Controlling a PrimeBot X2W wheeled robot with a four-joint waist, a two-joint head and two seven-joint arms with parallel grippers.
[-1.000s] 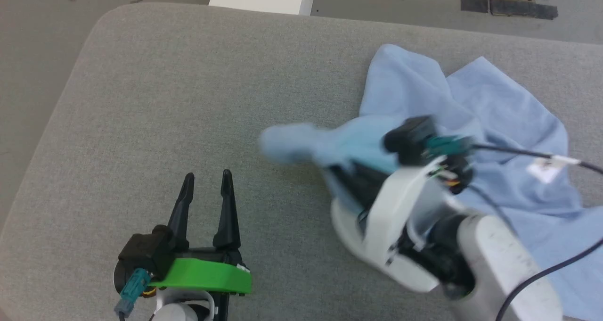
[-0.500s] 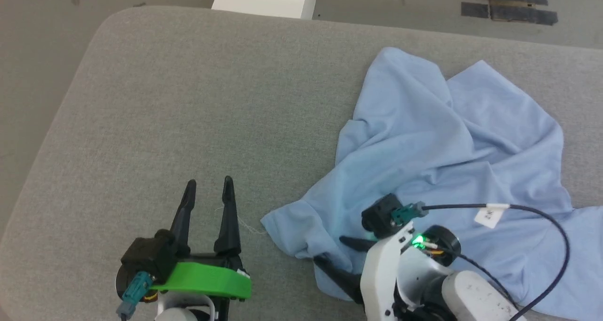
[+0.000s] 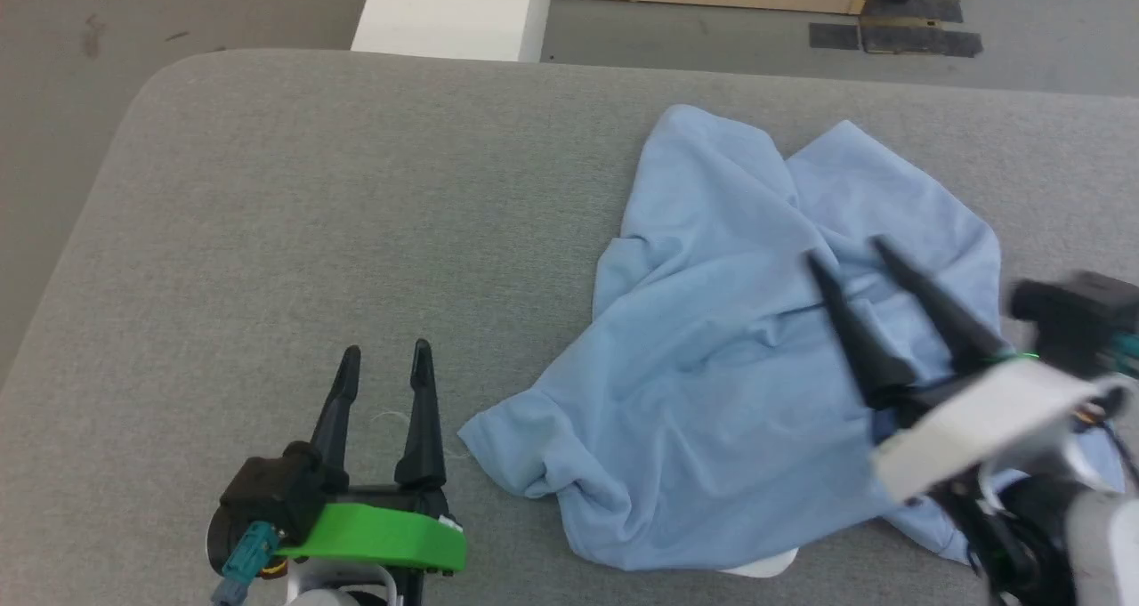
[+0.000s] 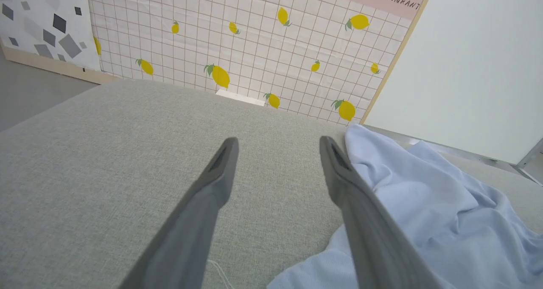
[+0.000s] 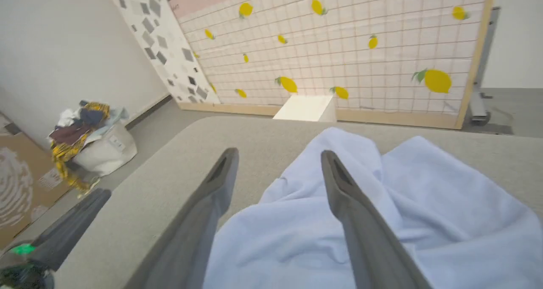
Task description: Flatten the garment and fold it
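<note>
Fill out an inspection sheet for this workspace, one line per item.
surface: grey fabric-covered table.
job's things: garment, light blue, crumpled on the table's right half, not flattened.
clutter: nothing seen.
grippers: left gripper open, beside the garment's near corner; right gripper open above the garment, holding nothing.
cables: teal plug at the left wrist.
surroundings: white box beyond the table; lemon-print panel; bag of clothes on the floor.

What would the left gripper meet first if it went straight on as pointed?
Nothing nearby, it seems: the left gripper points across the bare grey cushion, with the garment off to its right.
</note>
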